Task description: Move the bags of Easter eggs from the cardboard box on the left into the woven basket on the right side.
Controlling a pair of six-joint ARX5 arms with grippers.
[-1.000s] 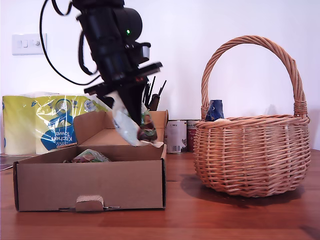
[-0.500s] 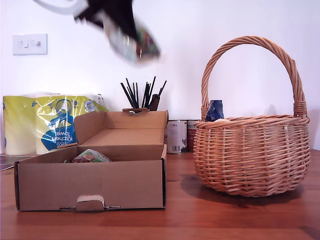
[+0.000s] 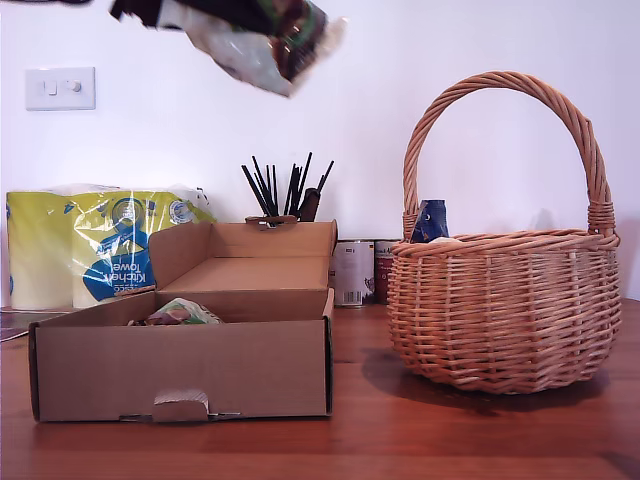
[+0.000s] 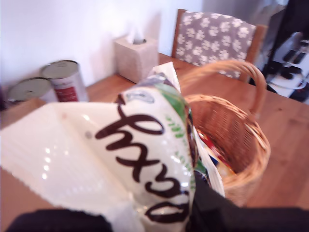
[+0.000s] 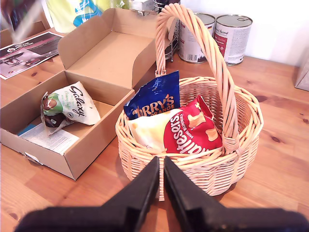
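High above the box, near the top of the exterior view, my first hand [image 4: 159, 212] is clamped on a pale bag [image 3: 262, 38] of eggs; the fingers themselves are cropped there, and the first wrist view shows only dark parts beneath the bag, with the basket [image 4: 231, 145] beyond. The bag hangs tilted and creased, so it appears light, soft and crinkly, probably slippery; its lumpy egg end droops. Hold is best taken on the flat sealed margin, where the film folds without crushing the eggs.

My second hand [image 5: 161, 181] has its fingers together, holding nothing, poised just outside the basket rim and touching no bag.

Two bags lie in the basket: a blue bag [image 5: 154, 99] and a red and cream one. One more pale bag [image 5: 70, 104] rests in the box [image 3: 180, 365], beside a paper leaflet [image 5: 46, 137]. Box and basket stand apart on the desk [image 3: 400, 440]; tins [image 5: 219, 31] stand behind.
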